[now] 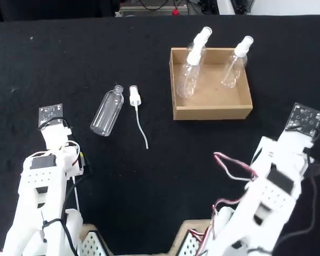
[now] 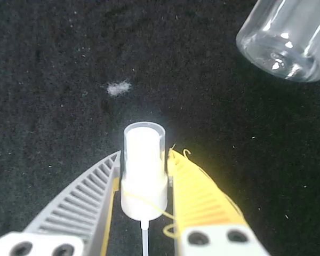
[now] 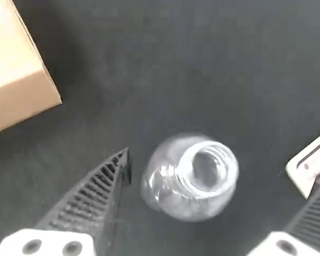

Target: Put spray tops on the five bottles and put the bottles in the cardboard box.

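Left wrist view: left claw (image 2: 144,154) pinched narrow on a white plastic spray top with clear cylindrical cap (image 2: 143,173), held between a grey ribbed finger (image 2: 85,197) and a yellow ribbed finger (image 2: 200,197); its thin dip tube runs back between them. Right wrist view: right claw (image 3: 224,170) spread wide, open-necked clear plastic bottle (image 3: 189,176) between the fingers, mouth facing the camera, contact unclear. High view: brown cardboard box (image 1: 210,113) holds three clear capped bottles (image 1: 188,74), leaning. On the black cloth worktop (image 1: 69,53), on the left arm's side of the box, an uncapped clear bottle lying flat (image 1: 107,111) sits just beside a loose white spray top with long thin tube (image 1: 135,97).
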